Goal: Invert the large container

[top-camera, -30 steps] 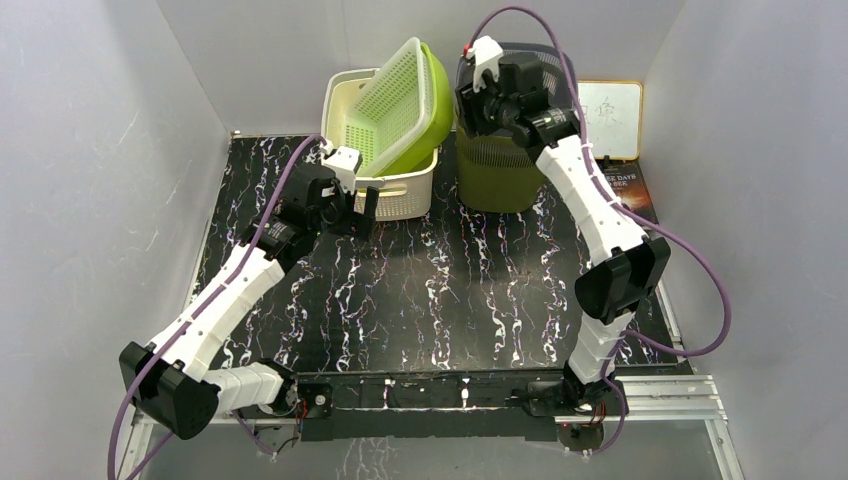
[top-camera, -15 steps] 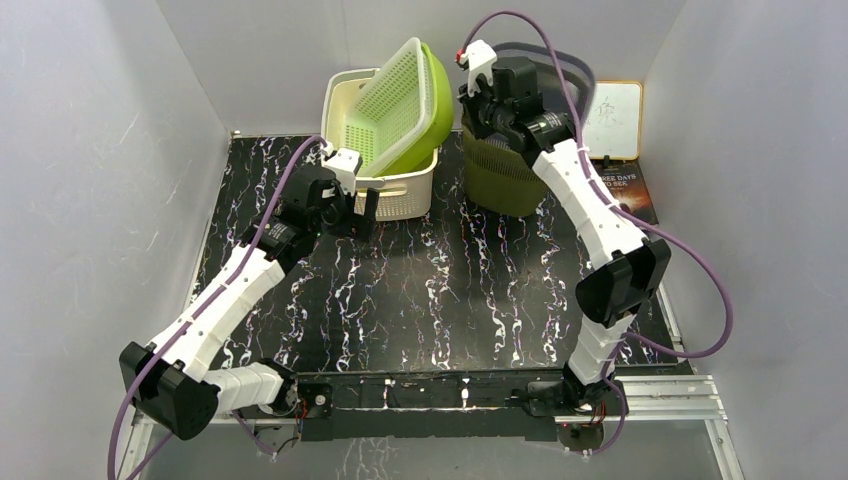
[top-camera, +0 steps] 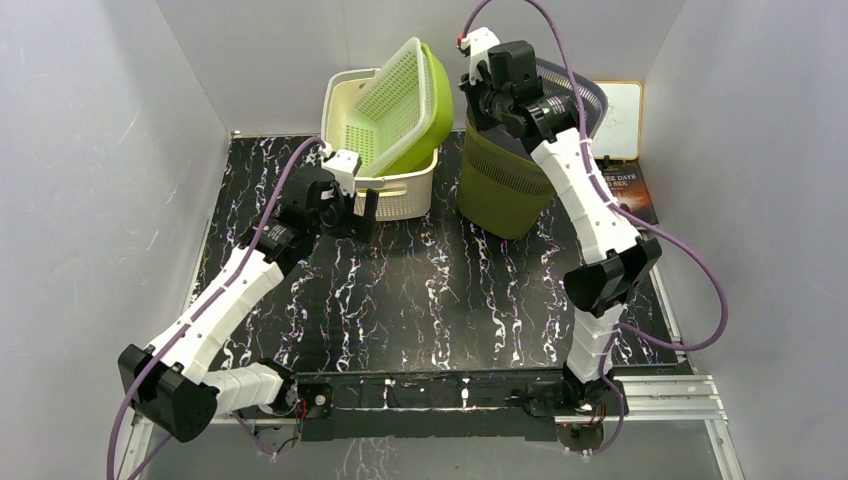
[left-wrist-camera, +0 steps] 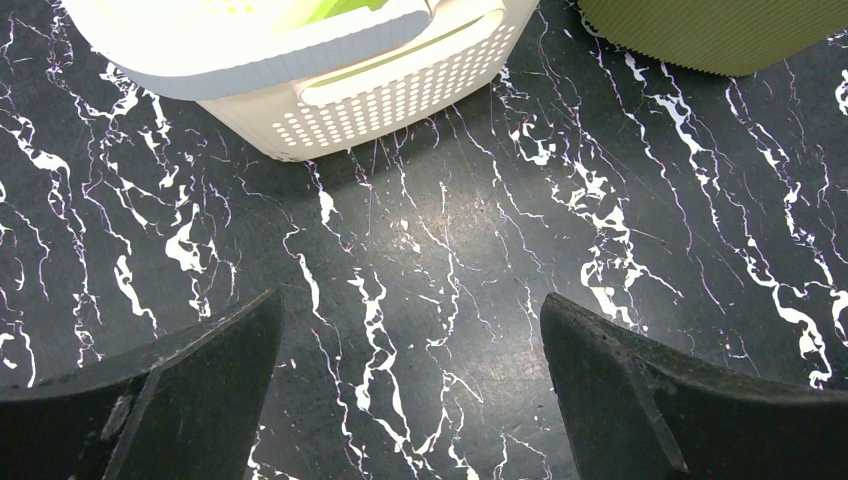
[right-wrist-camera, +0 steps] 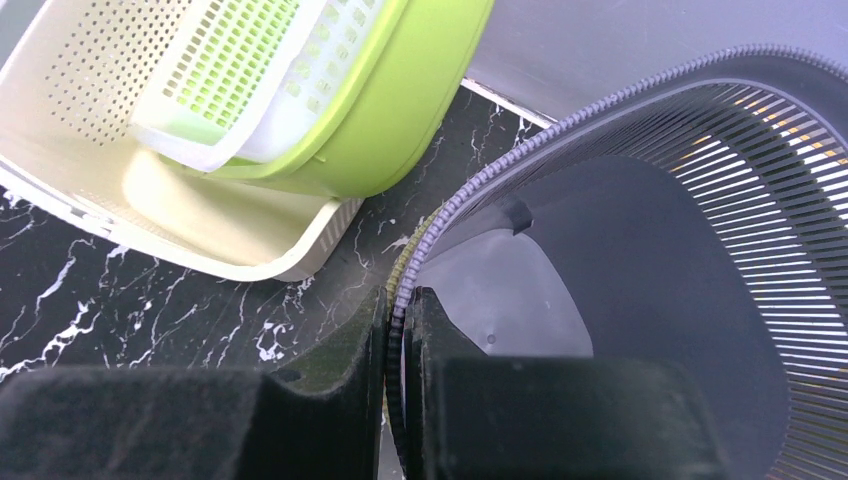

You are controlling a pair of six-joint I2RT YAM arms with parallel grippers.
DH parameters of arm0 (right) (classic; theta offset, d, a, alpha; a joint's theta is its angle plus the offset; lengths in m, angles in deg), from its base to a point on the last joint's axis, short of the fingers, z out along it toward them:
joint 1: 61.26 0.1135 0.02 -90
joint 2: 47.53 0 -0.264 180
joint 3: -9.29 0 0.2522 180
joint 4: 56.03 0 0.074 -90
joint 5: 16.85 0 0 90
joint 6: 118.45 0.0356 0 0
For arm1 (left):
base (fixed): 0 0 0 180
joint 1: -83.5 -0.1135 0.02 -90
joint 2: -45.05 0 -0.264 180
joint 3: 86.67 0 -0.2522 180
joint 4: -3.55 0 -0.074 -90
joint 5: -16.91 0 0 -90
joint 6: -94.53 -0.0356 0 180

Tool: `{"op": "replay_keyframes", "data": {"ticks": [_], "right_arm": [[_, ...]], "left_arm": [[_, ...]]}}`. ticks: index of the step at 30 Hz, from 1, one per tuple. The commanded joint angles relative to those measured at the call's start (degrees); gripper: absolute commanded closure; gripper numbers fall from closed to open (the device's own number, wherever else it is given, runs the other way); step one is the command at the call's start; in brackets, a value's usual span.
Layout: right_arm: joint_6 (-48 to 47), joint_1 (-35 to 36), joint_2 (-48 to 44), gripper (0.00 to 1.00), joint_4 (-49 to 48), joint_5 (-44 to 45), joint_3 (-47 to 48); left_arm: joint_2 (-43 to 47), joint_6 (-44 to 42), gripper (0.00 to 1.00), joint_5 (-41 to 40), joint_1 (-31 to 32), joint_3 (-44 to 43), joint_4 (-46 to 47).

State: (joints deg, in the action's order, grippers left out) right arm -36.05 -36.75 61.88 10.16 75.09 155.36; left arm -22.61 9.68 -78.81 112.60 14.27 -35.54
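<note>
The large container (top-camera: 505, 180) is a ribbed olive-green bin with a dark slatted inside and a grey beaded rim (right-wrist-camera: 560, 130). It is tilted at the back right of the table, its base leaning toward the front. My right gripper (top-camera: 480, 92) is shut on the bin's near-left rim, one finger inside and one outside (right-wrist-camera: 400, 310). My left gripper (top-camera: 358, 205) is open and empty above the black marbled table (left-wrist-camera: 430, 250), just in front of the cream basket (left-wrist-camera: 400, 90).
A cream perforated basket (top-camera: 385, 190) at the back centre holds a lime-green bowl (top-camera: 432, 100) and a pale green strainer (top-camera: 395, 100) leaning in it. A small whiteboard (top-camera: 618, 115) and a dark book (top-camera: 628, 185) lie at the back right. Grey walls enclose the table.
My right gripper has risen with the bin's rim in it. The bin has tipped from upright to tilted. The left arm has not moved.
</note>
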Motion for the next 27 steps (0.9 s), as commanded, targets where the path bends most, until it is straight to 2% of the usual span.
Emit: {"op": "replay_keyframes", "data": {"ticks": [1,6,11,15,19,23,27], "right_arm": [[0.89,1.09,-9.06,1.0,-9.13,2.73,0.33],[2.47,1.41,-17.83,1.0,-18.7,2.62,-8.86],[0.75,1.84,-18.62,1.0,-18.56,4.36,-7.03],[0.07,1.88,-21.64,1.0,-22.4,2.48,-8.06],[-1.95,1.97,-16.55,1.0,-13.85,4.05,1.08],[-5.08,2.44,-15.39,1.0,-12.32,5.74,-1.9],[-6.25,4.11,-11.22,1.0,-6.57,10.1,1.15]], "left_arm": [[2.39,0.24,0.02,0.05,0.31,0.74,0.48],[2.38,0.37,0.02,0.37,0.34,1.09,1.14],[2.3,0.61,0.02,0.7,0.28,1.83,1.2],[2.44,0.56,0.02,0.55,0.21,1.95,1.51],[2.31,0.65,0.02,1.0,0.32,2.39,1.85],[2.45,0.83,0.02,0.9,0.33,3.46,2.36],[2.26,0.86,0.02,1.33,0.23,3.44,2.26]]}}
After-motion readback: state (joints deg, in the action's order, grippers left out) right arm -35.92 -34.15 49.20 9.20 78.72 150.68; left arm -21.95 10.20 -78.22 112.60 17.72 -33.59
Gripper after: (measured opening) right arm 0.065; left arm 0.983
